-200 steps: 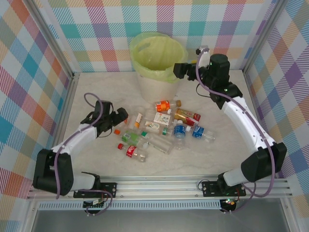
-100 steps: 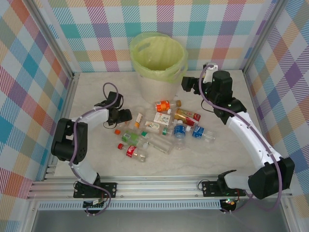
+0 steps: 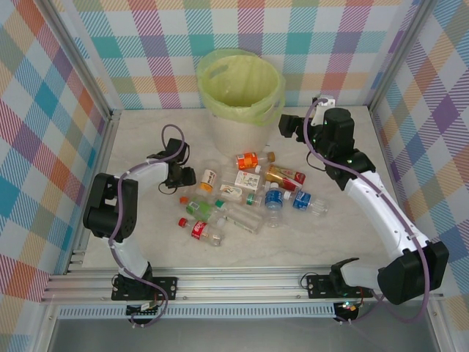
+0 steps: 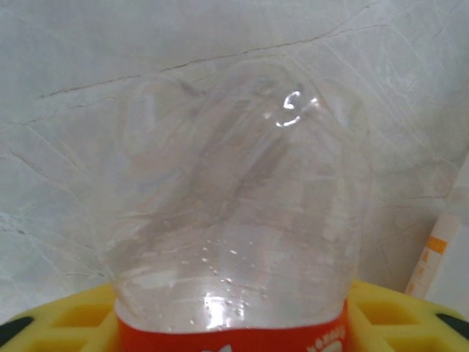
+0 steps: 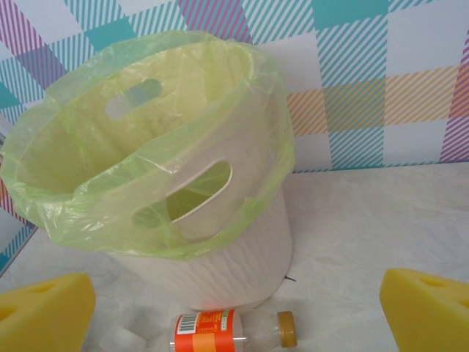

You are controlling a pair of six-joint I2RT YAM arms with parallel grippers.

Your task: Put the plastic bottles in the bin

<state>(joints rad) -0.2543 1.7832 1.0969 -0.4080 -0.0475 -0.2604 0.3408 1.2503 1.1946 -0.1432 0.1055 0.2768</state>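
Note:
My left gripper (image 3: 189, 176) is shut on a clear plastic bottle with an orange-red label (image 3: 208, 177) at the left edge of the pile. In the left wrist view this bottle (image 4: 242, 220) sits between the yellow pads (image 4: 51, 326), its clear end pointing away over the table. Several more plastic bottles lie mid-table, among them an orange-labelled one (image 3: 249, 160), a red one (image 3: 284, 174) and a blue one (image 3: 272, 196). The bin (image 3: 238, 136) stands at the back. My right gripper (image 3: 287, 126) hangs open just right of the bin (image 5: 242, 249), above the orange-labelled bottle (image 5: 220, 332).
Metal frame posts and checked walls close in the marble table (image 3: 337, 242) on three sides. A red-labelled bottle (image 3: 198, 229) and a green-capped one (image 3: 196, 209) lie nearest the front. Bare table stretches along the front edge and both sides.
My left gripper has come down onto the orange-red labelled bottle, which has shifted a little. My right gripper has drawn back from the bin's rim, lower and to the right.

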